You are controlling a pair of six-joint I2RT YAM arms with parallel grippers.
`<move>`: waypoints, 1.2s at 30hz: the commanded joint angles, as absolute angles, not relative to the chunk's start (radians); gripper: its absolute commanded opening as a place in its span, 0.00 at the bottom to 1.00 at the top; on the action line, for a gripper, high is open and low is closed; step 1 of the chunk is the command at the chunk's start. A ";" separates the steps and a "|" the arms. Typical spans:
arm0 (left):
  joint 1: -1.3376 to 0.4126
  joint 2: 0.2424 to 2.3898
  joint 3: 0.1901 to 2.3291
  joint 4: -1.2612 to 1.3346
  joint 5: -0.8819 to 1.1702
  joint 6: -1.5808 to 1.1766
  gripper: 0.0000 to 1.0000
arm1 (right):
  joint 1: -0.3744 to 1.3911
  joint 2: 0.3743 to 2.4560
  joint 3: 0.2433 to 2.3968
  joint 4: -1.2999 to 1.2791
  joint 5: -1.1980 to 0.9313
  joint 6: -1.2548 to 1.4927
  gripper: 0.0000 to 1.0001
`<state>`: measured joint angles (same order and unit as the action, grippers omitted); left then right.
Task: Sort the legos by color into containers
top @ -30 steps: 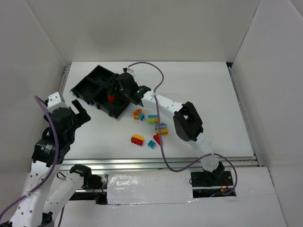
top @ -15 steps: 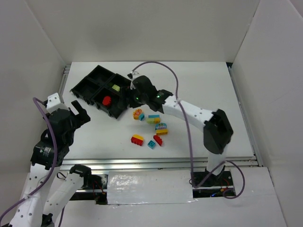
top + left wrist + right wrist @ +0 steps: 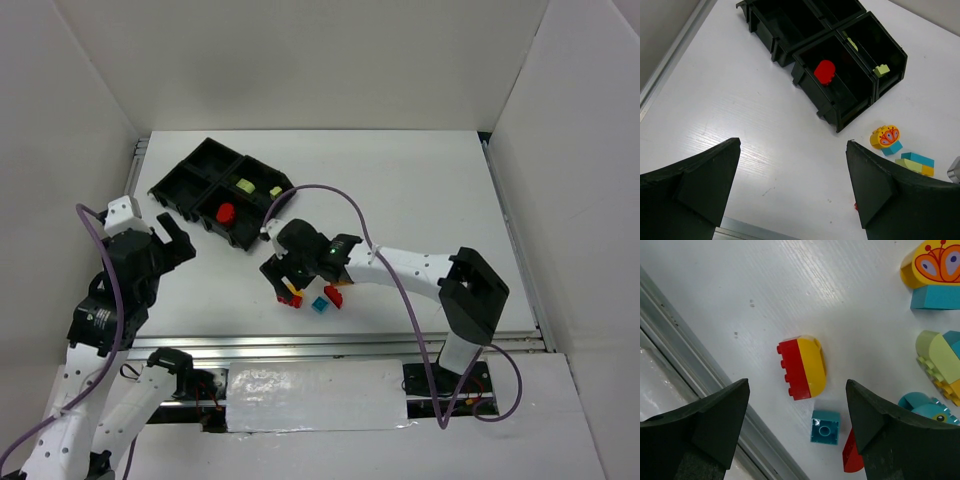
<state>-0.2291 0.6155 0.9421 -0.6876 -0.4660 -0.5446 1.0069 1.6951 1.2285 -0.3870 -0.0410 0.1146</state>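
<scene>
The black tray (image 3: pixel 178 185) of four containers lies at the back left. Its near right compartment holds a red lego (image 3: pixel 226 212), and the one behind it holds two pale green legos (image 3: pixel 244 185). My right gripper (image 3: pixel 285 280) hangs open above the loose legos. In the right wrist view a red-and-yellow brick (image 3: pixel 801 367) lies between the right gripper's (image 3: pixel 796 385) fingers, below them and untouched. A teal square brick (image 3: pixel 825 426) and a red brick (image 3: pixel 852 457) lie beside it. My left gripper (image 3: pixel 165 240) stays open and empty at the left, well short of the tray (image 3: pixel 812 92).
More loose bricks lie to the right: a yellow one with an orange pattern on a teal block (image 3: pixel 935 270) and a green, teal and yellow stack (image 3: pixel 940 360). A metal rail (image 3: pixel 700 385) runs along the table's near edge, close to the red-and-yellow brick.
My right gripper let go of the red lego in the tray's near right compartment, opened, and swung back toward me to hang over the loose bricks. The left arm barely moved.
</scene>
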 commanded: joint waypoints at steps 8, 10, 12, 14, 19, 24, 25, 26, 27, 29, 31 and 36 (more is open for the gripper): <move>-0.222 0.666 0.946 -0.647 -0.446 -0.508 0.99 | 1.009 1.827 1.289 -0.402 -0.058 0.011 0.84; -0.222 0.658 0.943 -0.646 -0.451 -0.511 0.99 | 1.009 1.851 1.295 -0.400 -0.073 0.011 0.84; -0.222 0.658 0.939 -0.641 -0.445 -0.509 0.99 | 1.011 1.867 1.299 -0.396 -0.090 0.011 0.83; -0.222 0.664 0.937 -0.638 -0.437 -0.508 0.99 | 1.009 1.894 1.302 -0.391 -0.095 0.011 0.81; -0.222 0.698 0.942 -0.640 -0.420 -0.520 1.00 | 1.009 1.937 1.315 -0.396 -0.129 0.012 0.63; -0.222 0.704 0.943 -0.635 -0.339 -0.543 0.99 | 1.008 1.815 1.218 -0.261 -0.078 0.058 0.00; -0.222 0.703 0.940 -0.635 -0.318 -0.566 0.99 | 1.008 1.759 1.203 -0.241 -0.065 0.095 0.00; -0.222 0.701 0.931 -0.629 -0.289 -0.578 1.00 | 1.006 1.734 1.183 -0.226 -0.055 0.107 0.00; -0.222 0.700 0.927 -0.624 -0.220 -0.610 0.99 | 1.011 1.692 1.181 -0.215 -0.043 0.135 0.00; -0.222 0.701 0.917 -0.612 -0.135 -0.640 0.99 | 1.011 1.652 1.166 -0.207 -0.025 0.170 0.00; -0.222 0.704 0.910 -0.569 -0.008 -0.682 0.99 | 1.012 1.576 1.138 -0.164 -0.002 0.238 0.00; -0.222 0.722 0.878 -0.428 0.222 -0.791 1.00 | 1.019 1.357 0.961 0.050 -0.002 0.376 0.00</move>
<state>-0.2264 0.7151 0.8898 -0.5720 0.0166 -0.6922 1.0054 1.4677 1.0355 -0.1368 -0.0257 0.2569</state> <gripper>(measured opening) 0.995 0.534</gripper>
